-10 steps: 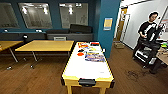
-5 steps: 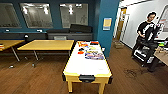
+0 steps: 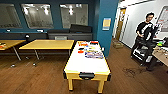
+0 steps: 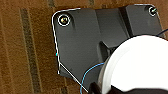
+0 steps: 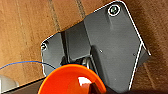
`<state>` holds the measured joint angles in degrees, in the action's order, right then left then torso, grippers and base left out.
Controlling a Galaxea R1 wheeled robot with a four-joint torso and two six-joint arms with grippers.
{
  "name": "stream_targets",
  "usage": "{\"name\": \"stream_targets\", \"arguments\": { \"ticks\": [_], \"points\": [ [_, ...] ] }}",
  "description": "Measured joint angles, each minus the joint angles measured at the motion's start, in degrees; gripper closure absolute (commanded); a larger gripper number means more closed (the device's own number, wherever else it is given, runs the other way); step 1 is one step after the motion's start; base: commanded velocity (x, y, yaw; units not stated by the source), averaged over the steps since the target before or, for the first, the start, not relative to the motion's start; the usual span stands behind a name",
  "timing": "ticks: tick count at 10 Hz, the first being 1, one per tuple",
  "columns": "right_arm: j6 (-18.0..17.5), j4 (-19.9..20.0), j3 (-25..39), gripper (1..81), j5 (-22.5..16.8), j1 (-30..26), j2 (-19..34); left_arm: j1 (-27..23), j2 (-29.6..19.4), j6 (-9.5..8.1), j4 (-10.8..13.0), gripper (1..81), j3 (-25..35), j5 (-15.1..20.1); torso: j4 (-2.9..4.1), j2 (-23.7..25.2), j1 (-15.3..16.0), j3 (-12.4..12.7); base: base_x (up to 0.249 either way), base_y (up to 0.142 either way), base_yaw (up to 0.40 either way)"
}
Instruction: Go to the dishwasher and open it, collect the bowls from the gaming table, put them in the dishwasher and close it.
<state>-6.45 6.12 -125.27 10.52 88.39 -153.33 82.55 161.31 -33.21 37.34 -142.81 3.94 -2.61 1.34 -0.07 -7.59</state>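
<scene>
The gaming table [image 3: 86, 63] is seen ahead on the wood floor [image 3: 32, 80], game boxes [image 3: 90, 51] towards its far end. An orange-red bowl [image 5: 72, 80] is seen large in the right wrist view. Finger state of both grippers: cannot be told.

The gaming table [image 3: 86, 65] – white-topped – bears colourful game boxes [image 3: 93, 53].

A long white-topped gaming table [image 3: 86, 63] with a yellow edge stands at centre, its far end covered with colourful game boxes [image 3: 90, 51]. At ten o'clock stands a yellow-topped worktop [image 3: 48, 44]. At two o'clock a person [image 3: 143, 33] stands by dark equipment on the wooden floor [image 3: 32, 80].
</scene>
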Motion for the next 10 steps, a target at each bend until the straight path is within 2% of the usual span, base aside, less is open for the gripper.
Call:
{"name": "stream_targets", "arguments": {
  "ticks": [10],
  "points": [
    [0.00,-0.17,-1.52,81.1,0.17,-0.33,-0.99,-0.50,0.00,0.00,-0.02,81.1,0.00,-0.35,0.00,-0.02,0.13,0.00,0.000,0.000,0.000]
  ]
}}
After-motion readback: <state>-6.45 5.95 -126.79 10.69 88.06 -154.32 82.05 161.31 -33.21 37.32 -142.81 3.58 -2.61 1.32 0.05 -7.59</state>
